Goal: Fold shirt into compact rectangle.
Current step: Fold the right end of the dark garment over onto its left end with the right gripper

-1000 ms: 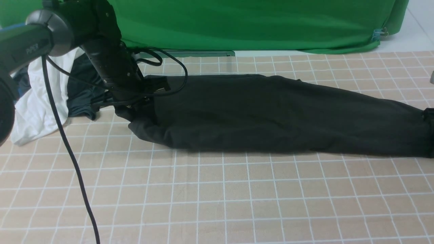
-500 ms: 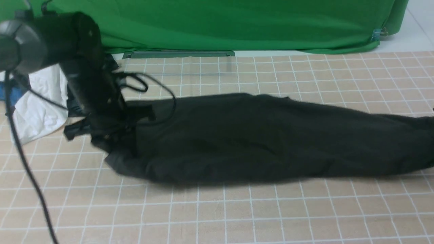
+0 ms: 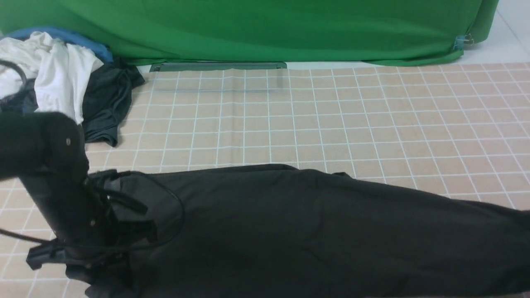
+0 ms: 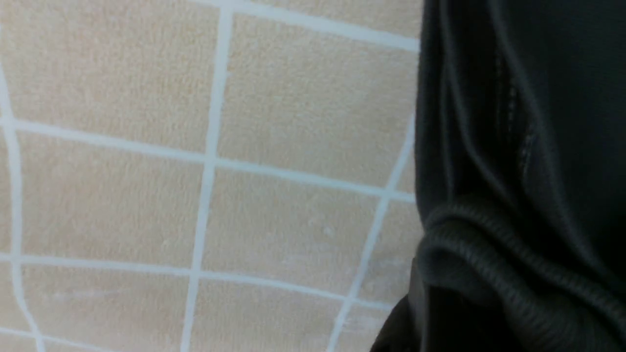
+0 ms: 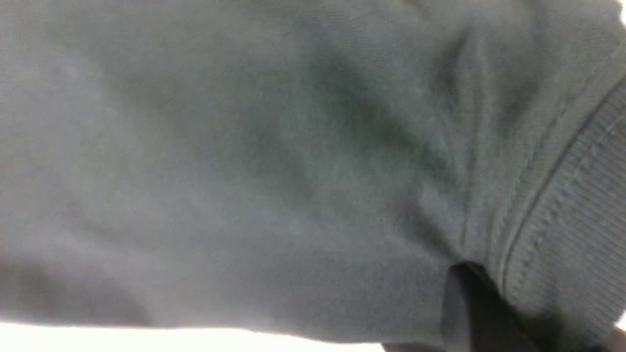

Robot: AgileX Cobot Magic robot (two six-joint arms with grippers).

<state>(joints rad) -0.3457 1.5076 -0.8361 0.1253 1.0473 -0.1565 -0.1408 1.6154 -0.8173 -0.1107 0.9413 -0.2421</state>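
The black shirt is stretched in a long band across the near part of the table, from my left arm to the picture's right edge. My left gripper is shut on its left end. In the left wrist view the bunched cloth and ribbed collar sit against a dark finger. My right gripper is outside the front view. Its wrist view shows a dark finger pressed into the shirt beside a ribbed hem. The chest print and label are hidden.
A pile lies at the back left: a white garment, a dark grey-green garment and a blue cloth. A green backdrop hangs behind the checked table cover. My left arm's cable loops over the shirt.
The shirt, held at both ends, has been dragged from the table's middle toward the near edge. My left arm came down and toward the near edge with it, uncovering the pile.
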